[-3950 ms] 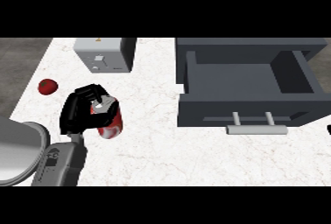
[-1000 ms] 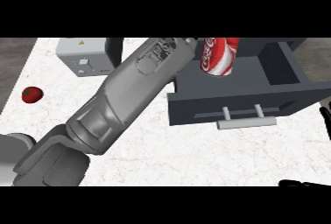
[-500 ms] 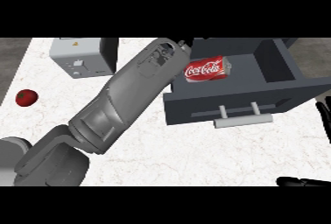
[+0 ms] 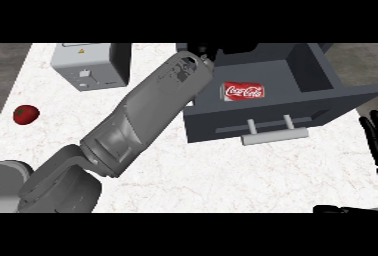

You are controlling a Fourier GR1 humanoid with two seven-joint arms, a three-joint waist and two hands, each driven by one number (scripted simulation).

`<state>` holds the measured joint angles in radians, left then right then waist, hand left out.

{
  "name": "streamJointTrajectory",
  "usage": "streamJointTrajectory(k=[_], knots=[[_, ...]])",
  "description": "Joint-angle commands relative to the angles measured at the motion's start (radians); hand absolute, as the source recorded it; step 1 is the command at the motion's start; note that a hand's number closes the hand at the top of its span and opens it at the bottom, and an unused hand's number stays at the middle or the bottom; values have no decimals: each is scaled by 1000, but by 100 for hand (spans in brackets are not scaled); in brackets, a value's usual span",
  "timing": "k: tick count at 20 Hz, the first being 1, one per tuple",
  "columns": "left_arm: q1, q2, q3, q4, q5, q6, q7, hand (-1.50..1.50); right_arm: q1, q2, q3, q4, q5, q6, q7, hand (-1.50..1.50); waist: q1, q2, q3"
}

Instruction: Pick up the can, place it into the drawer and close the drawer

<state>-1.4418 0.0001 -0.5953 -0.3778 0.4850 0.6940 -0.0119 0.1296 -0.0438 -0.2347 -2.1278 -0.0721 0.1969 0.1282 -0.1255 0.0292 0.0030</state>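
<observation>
Can (image 4: 243, 92) lying on its side inside open drawer (image 4: 325, 80). Left hand (image 4: 201, 50) at drawer's back edge, fingers unclear, off the can. Right hand (image 4: 367, 131) open at right edge. Next: withdraw clear, then push handle (image 4: 275, 136) squarely inward.

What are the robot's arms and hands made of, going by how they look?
The left arm wears smooth grey shell panels, split by seams into bulky rounded segments, with dark markings showing near the wrist. Its left hand is black, barely visible at the drawer's back. The right hand shows only as black fingers at the right edge.
</observation>
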Motion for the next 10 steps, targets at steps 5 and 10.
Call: streamJointTrajectory(k=[5, 10], knots=[[8, 0, -26, 20, 44, 66, -19, -150, 2, -13, -11, -23, -12, 4, 18, -150, -6, 1, 0], [46, 0, -45, 5, 70, 84, -59, -150, -37, -1, 13, -11, 31, -19, 2, -150, -2, 6, -1]])
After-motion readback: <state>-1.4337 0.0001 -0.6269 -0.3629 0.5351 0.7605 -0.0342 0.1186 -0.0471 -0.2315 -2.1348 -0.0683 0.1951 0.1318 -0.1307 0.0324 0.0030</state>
